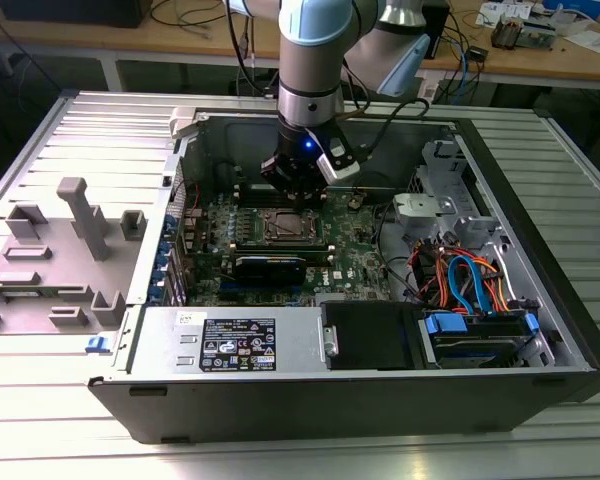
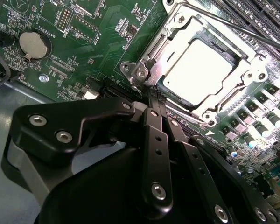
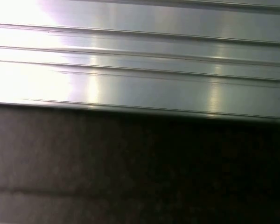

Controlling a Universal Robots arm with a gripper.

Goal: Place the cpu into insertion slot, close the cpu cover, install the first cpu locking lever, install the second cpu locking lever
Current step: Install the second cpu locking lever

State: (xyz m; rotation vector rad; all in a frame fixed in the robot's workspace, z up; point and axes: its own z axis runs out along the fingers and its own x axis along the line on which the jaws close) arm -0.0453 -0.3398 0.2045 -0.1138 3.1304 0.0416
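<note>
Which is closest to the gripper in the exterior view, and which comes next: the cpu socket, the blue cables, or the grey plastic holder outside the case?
From the gripper:
1. The insertion slot, on the motherboard right beneath it.
2. The blue cables, inside the case toward the exterior view's right.
3. The grey plastic holder, outside the case at the exterior view's left.

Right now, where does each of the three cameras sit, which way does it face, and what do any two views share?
Exterior view: off the arm, above the open computer case, looking down into it; the arm and pincer hang over the insertion slot.
Second wrist view: on the arm, looking past the shut pincer at the cpu seated under the closed cpu cover.
First wrist view: on the arm, facing ribbed metal and a dark surface.
Shared: exterior and second wrist views both show pincer and slot.
</note>
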